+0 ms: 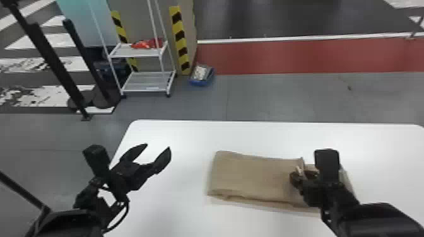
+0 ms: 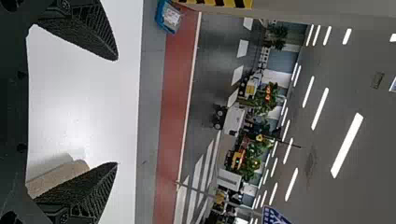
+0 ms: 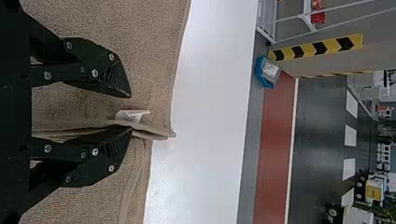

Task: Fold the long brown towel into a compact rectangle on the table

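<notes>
the brown towel (image 1: 252, 176) lies folded in layers on the right-hand part of the white surface (image 1: 189, 135), its longer side running left to right, with a small white tag (image 3: 133, 115) by a raised edge near its right end. over that end is the right gripper (image 1: 299, 176), its fingers moderately apart and nothing clamped between them; in the right wrist view the raised edge lies against one finger, and towel cloth shows through the gap. the left gripper (image 1: 158, 146) is well apart from the towel, above the left part of the surface, its fingers spread wide and empty. beyond the surface, a pale wheeled rack (image 1: 142, 52) with a red item (image 1: 146, 43) on its upper shelf stands on the grey floor (image 1: 268, 97), near a blue container (image 1: 202, 83).
</notes>
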